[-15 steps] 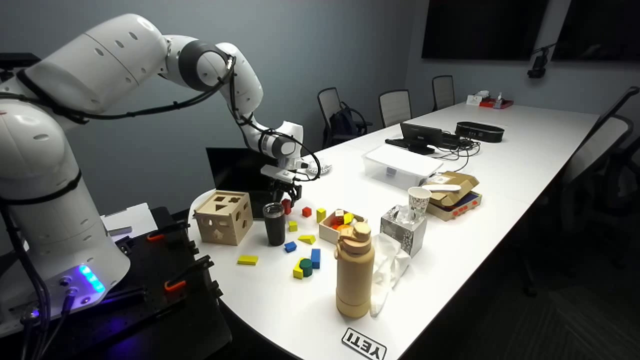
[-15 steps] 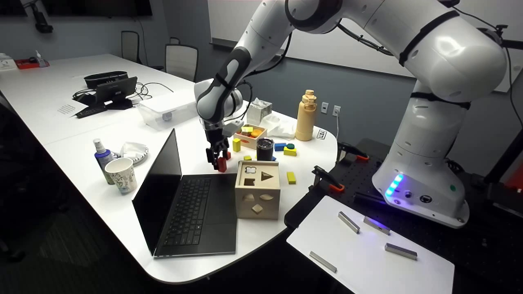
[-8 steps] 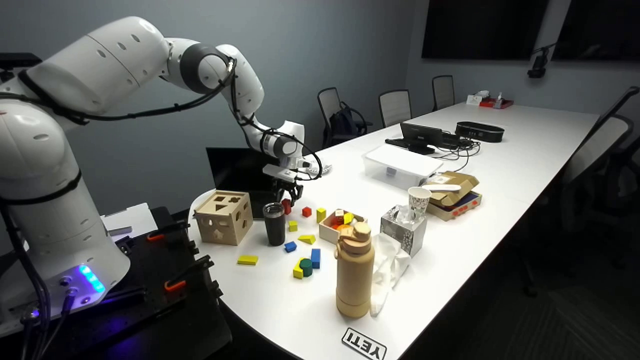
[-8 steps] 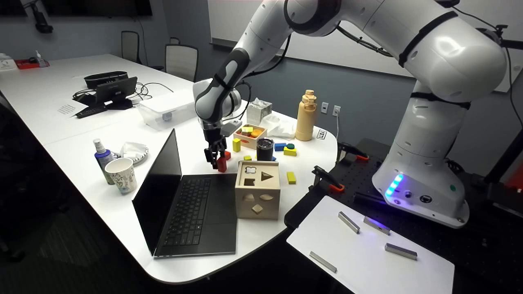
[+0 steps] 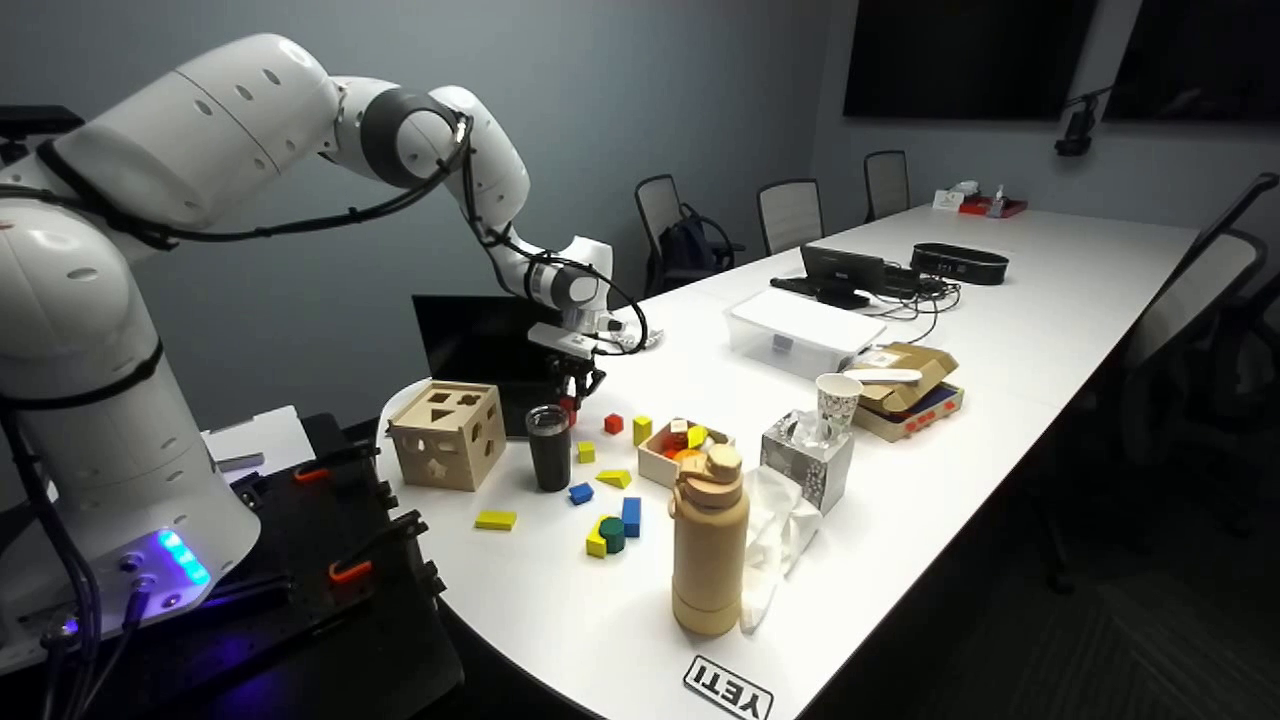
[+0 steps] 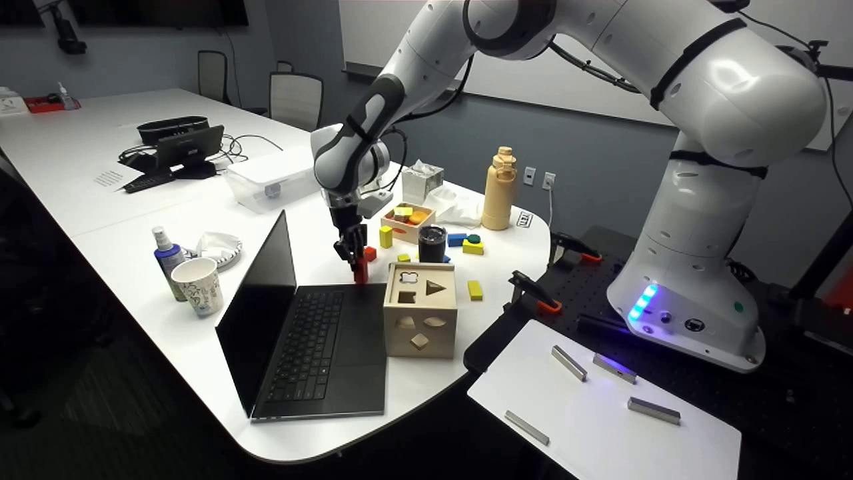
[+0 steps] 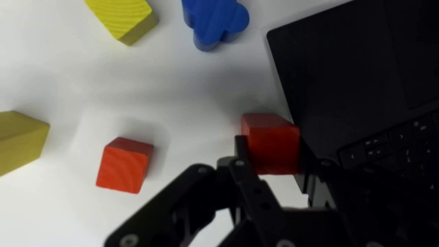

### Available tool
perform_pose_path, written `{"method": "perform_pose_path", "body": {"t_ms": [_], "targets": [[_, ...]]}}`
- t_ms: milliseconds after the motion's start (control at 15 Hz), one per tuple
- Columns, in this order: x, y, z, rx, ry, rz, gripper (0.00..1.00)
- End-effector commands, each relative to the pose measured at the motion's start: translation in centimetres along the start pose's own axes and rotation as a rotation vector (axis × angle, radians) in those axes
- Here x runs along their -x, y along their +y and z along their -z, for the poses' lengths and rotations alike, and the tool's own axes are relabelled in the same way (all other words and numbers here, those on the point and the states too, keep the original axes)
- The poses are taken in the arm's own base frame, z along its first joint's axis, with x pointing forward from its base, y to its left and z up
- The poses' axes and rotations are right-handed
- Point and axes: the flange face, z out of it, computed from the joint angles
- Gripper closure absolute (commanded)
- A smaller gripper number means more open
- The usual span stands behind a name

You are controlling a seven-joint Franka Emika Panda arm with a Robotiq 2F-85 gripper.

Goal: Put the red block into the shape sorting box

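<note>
In the wrist view the hand (image 7: 273,147) is clamped on the red block (image 7: 273,152), a finger against each side, right by the edge of a dark laptop (image 7: 336,79); a red cube (image 7: 120,168) lies apart on the white desk (image 7: 195,137). In an exterior view the block shows partly behind a black tumbler (image 5: 550,452). In an exterior view the shape sorting box (image 6: 421,312) stands just beside the laptop, with the block upright outside the box; whether the block's base touches the desk I cannot tell.

pincer (image 5: 573,393) on red block (image 5: 571,409) | sorting box (image 5: 460,438) beside black tumbler (image 5: 549,452) | 2 blue blocks (image 5: 631,517)
</note>
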Motion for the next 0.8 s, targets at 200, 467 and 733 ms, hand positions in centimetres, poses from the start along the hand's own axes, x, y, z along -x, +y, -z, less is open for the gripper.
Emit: {"method": "perform_pose_path", "body": {"t_ms": [200,467,733], "targets": [[-0.7,-1.6,5.7,0.058,-0.03,0.039,0.92],[0.7,-4.1,11.5,0.108,-0.06,0.072,0.92],[3.6,-6.8,16.8,0.133,-0.081,0.056,0.92]]}}
